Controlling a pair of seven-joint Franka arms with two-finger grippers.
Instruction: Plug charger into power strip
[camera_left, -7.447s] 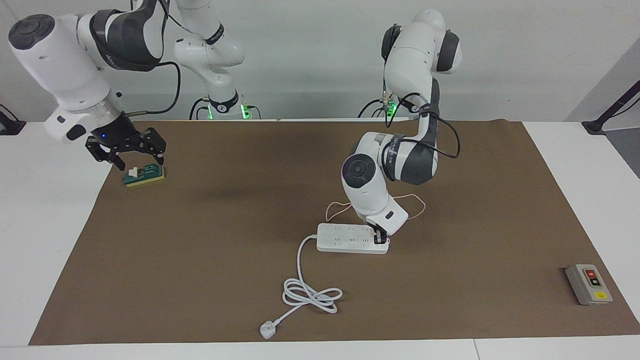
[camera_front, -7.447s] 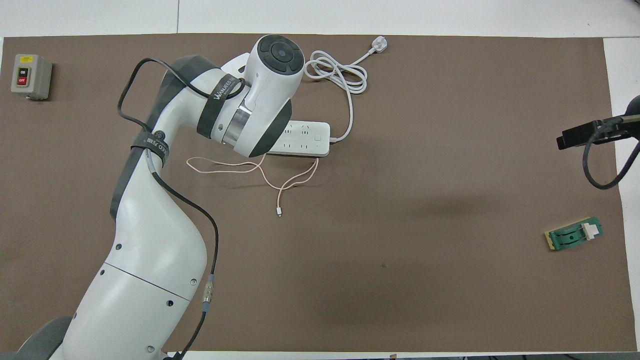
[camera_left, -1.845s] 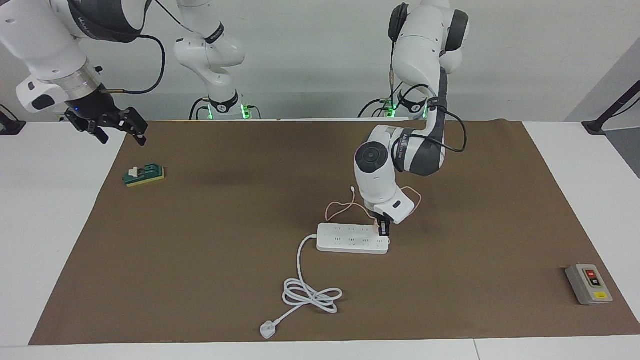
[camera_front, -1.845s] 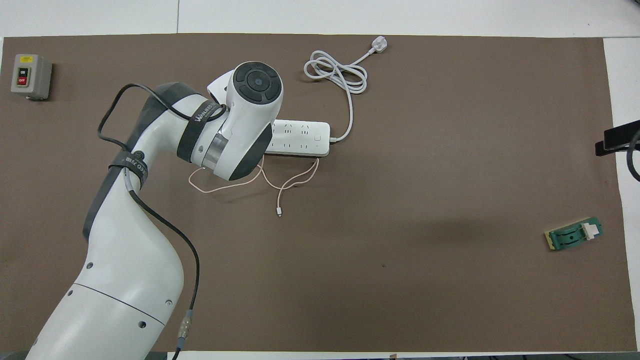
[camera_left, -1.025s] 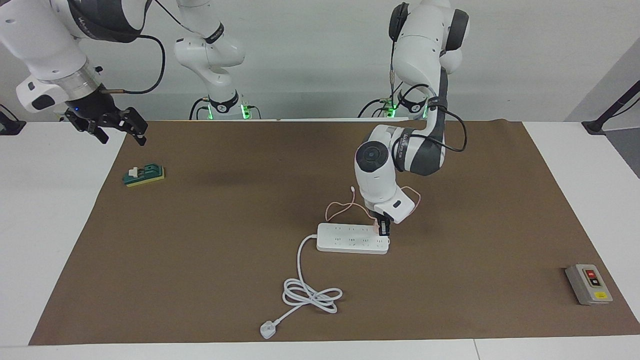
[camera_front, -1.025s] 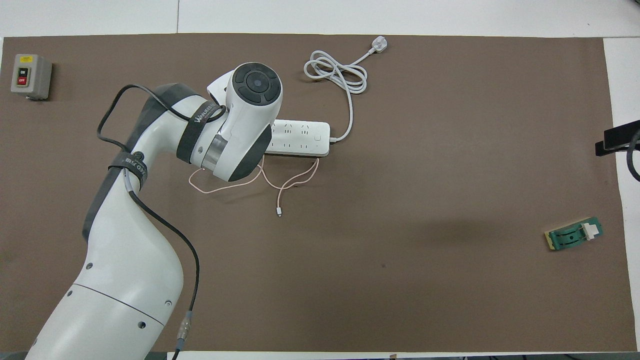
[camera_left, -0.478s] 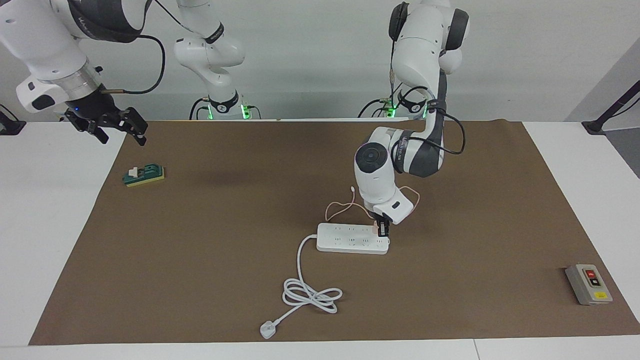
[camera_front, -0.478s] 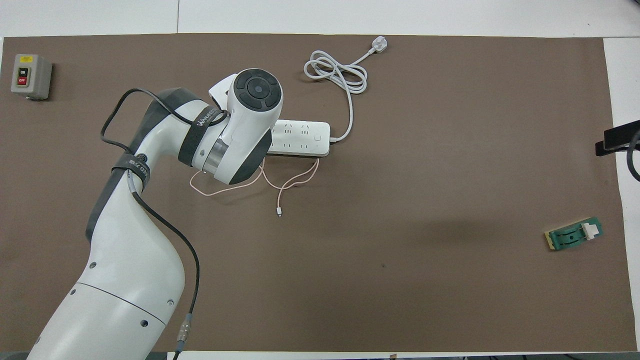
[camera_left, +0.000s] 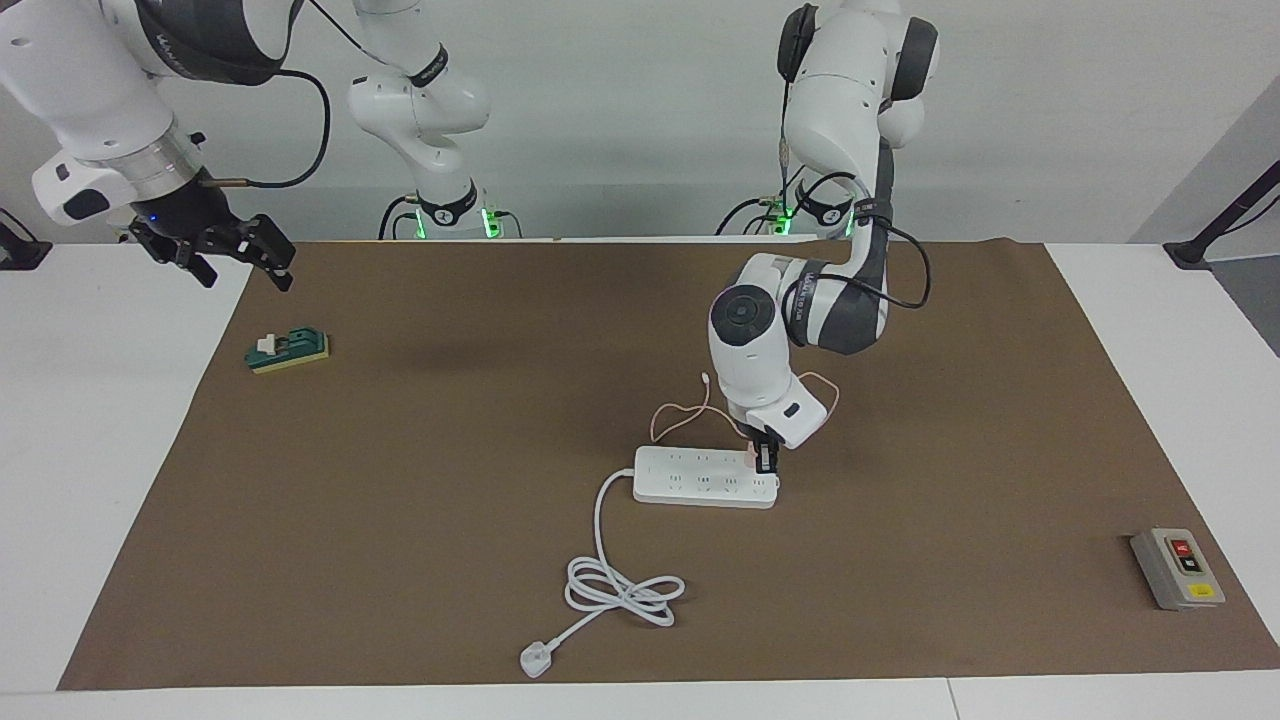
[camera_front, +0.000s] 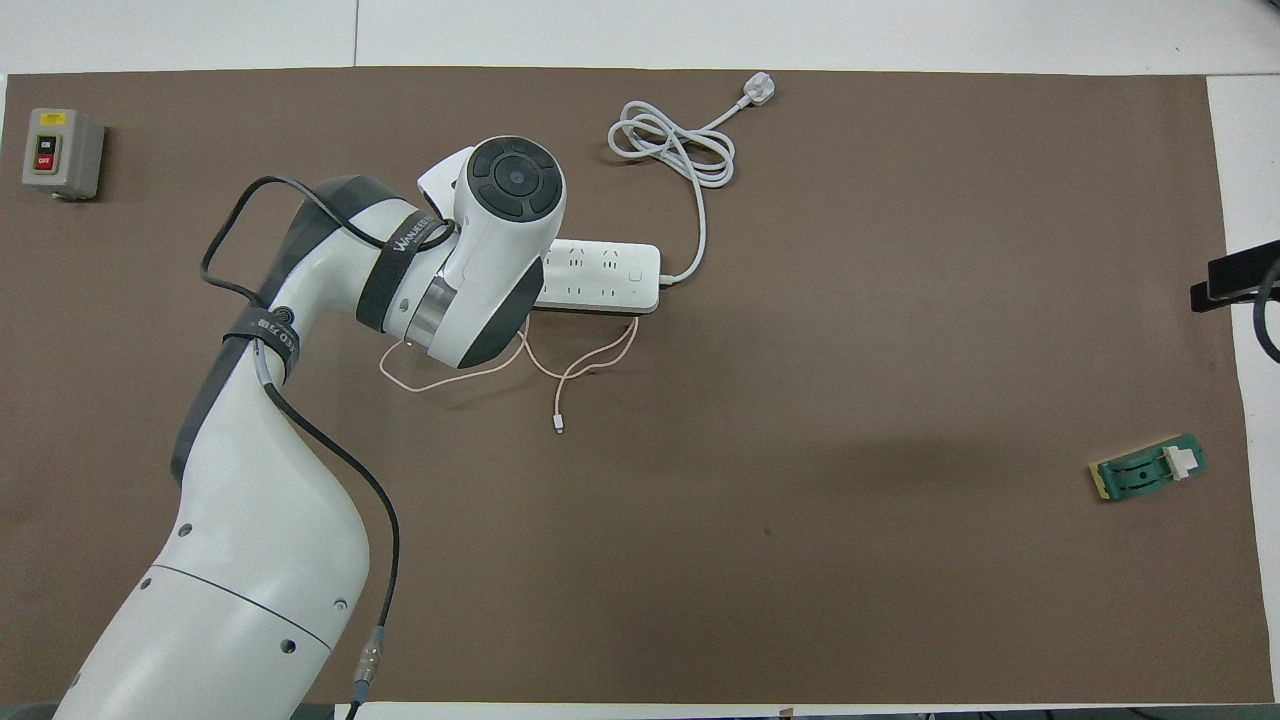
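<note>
The right gripper (camera_left: 245, 270) is hanging with its jaws spread wide and nothing between them, over the edge of the brown mat (camera_left: 400, 560) at the right arm's end of the table. A few seconds ago it was already high up and off to one side of the green-and-yellow block (camera_left: 289, 351); now it is waiting, still well clear of it. The block is lying untouched.

Toward the middle, the power strip (camera_left: 690, 478) is lying flat, its thick cord looping away to the white plug (camera_left: 536, 660). It is sitting where it was.

The real change is at the strip's end toward the left arm. The left gripper (camera_left: 767, 460) is pointing down at the corner nearer to the robots, having shifted there from the row farther from them. The charger (camera_left: 751, 456) is showing as a small pink patch right against the gripper and on the strip's top (from overhead the arm is hiding it). Whether the gripper is clamping the charger or letting go, I cannot tell. Over the last second the wrist is barely moving, so I judge the plugging-in to be at its final press or just done. The pink cable (camera_left: 680, 412) is trailing on the mat just nearer to the robots.

The grey box (camera_left: 1177, 568) is sitting untouched.
</note>
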